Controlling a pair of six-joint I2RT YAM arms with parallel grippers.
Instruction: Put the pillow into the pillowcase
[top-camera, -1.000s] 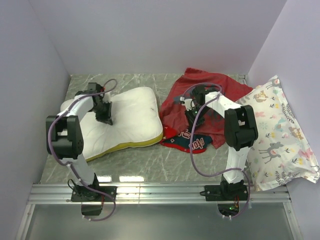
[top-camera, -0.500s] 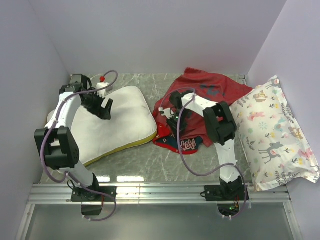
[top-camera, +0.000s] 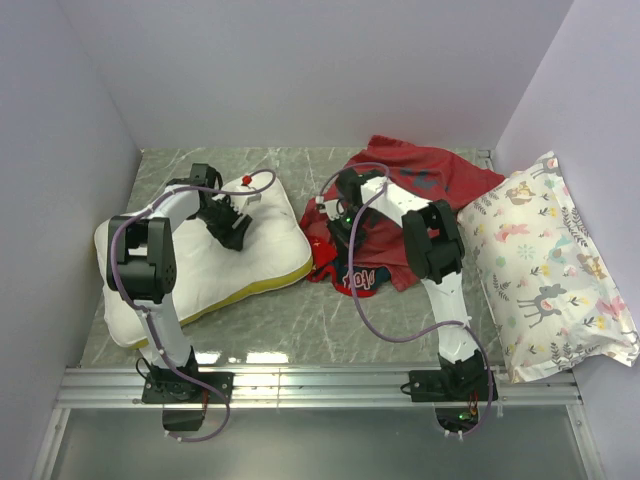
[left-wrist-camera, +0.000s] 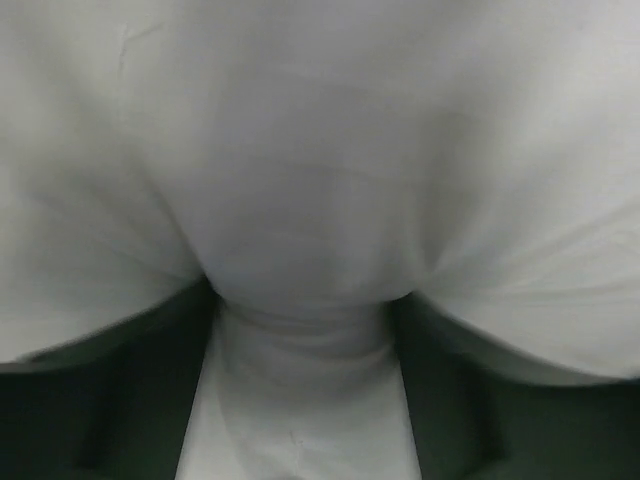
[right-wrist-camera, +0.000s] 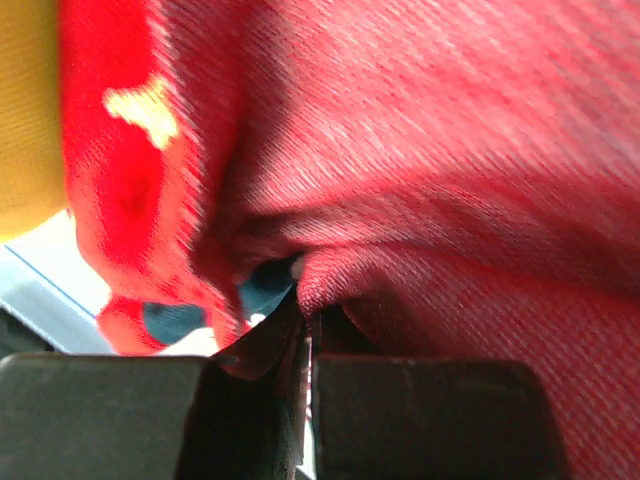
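Observation:
The white pillow (top-camera: 270, 245) lies at the left, its yellow strip (top-camera: 250, 290) along the near edge. My left gripper (top-camera: 232, 225) presses down into its middle. In the left wrist view, white pillow (left-wrist-camera: 320, 150) fills the frame and a thick fold is squeezed into a waist inside my left gripper (left-wrist-camera: 305, 300). The red pillowcase (top-camera: 430, 185) lies crumpled right of the pillow, its left edge bunched against the pillow's right end. My right gripper (top-camera: 340, 225) holds that edge. Close up, my right gripper (right-wrist-camera: 305, 320) is shut on a fold of the pillowcase (right-wrist-camera: 450, 150).
A floral animal-print pillow (top-camera: 545, 260) leans against the right wall. Pale walls close in the left, back and right sides. A metal rail (top-camera: 320, 385) with both arm bases runs along the near edge. Cables loop over both arms.
My left gripper let go, lifted with its jaws wide, then came down further right on the pillow. My right gripper dragged the pillowcase's edge left, up to the pillow.

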